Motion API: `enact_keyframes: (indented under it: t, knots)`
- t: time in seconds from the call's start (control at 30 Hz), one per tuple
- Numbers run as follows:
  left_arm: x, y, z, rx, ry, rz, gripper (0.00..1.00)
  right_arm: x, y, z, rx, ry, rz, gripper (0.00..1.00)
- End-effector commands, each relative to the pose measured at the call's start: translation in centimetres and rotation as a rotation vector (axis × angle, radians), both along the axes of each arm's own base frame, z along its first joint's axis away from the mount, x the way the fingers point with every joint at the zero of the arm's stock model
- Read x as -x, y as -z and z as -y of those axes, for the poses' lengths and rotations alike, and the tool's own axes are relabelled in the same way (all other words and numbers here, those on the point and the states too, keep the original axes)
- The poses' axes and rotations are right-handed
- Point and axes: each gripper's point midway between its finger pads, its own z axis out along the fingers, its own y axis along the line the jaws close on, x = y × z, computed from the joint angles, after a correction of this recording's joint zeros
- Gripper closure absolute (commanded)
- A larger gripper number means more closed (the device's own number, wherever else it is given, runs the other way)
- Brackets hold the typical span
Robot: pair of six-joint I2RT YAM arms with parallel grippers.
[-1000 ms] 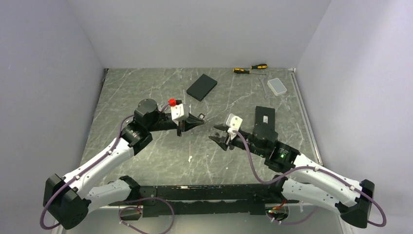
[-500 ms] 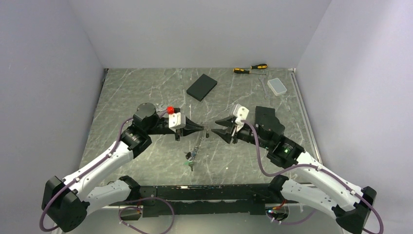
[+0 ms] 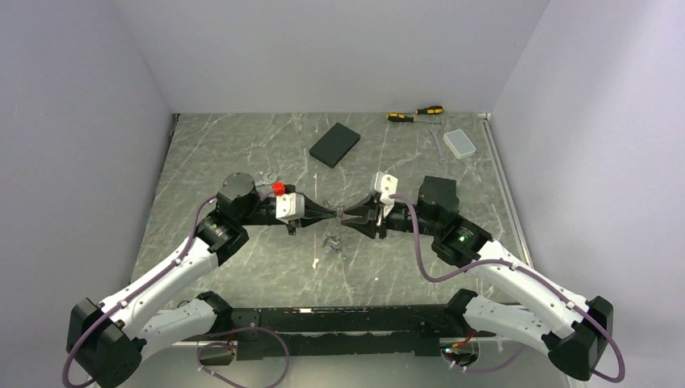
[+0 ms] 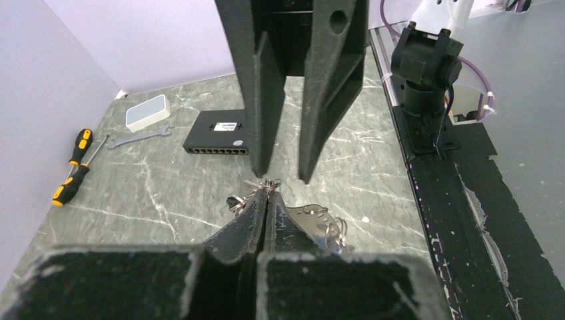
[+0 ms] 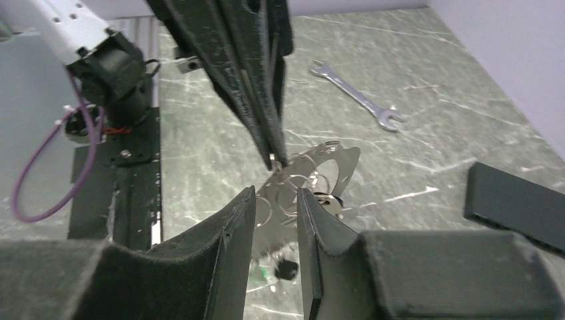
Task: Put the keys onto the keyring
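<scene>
There hung the keyring (image 5: pixel 318 157), a big thin silver plate with a cut-out in it, held up off the worktop (image 3: pixel 242 162) and pinched at its upper edge between the closed tips of the left claw (image 4: pixel 268 188). It slanted down and away from that pinch, tilted rather than flat. Several small silver rings sat along its edge. Beneath it dangled the keys (image 5: pixel 285 268), small and silver, with one black head and a bit of green showing at the bottom of the bunch. How many keys there were, I couldn't make out.
</scene>
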Motion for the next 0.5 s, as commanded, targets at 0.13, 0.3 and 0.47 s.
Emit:
enact_keyframes:
  t: [0.13, 0.3, 0.47]
  knots:
    - [-0.3, -1.8, -0.3, 0.045, -0.027, 0.086, 1.00, 3.8, -1.1, -0.9, -0.041, -0.221, -0.034, 0.68]
    - [-0.3, -2.1, -0.3, 0.049, -0.026, 0.090, 1.00, 3.8, -0.1, -1.1, -0.018, -0.229, -0.069, 0.67]
    - [0.0, -1.9, -0.3, 0.041, -0.014, 0.089, 1.00, 1.8, -2.0, 0.2, -0.077, -0.066, 0.014, 0.46]
